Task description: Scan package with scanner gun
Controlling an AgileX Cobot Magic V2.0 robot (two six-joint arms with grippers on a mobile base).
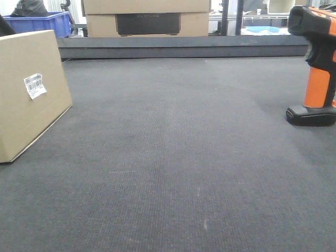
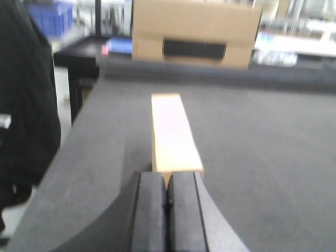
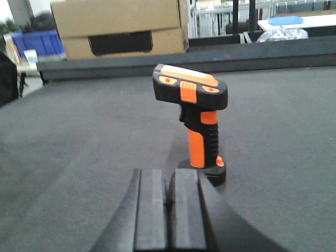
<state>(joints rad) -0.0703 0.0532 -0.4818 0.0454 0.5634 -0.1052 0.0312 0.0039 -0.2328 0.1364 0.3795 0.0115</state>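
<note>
In the left wrist view the left gripper (image 2: 167, 197) is seen at the bottom centre, its jaws pressed together and holding nothing. The package (image 2: 173, 135) stands just beyond them, mid-frame. In the right wrist view the right gripper (image 3: 169, 202) is likewise closed and empty, and the scanner gun (image 3: 195, 128) stands upright just past it. A larger cardboard box (image 1: 147, 17) is seen at the top of the front view, beyond the dark worktop (image 1: 173, 157).
</note>
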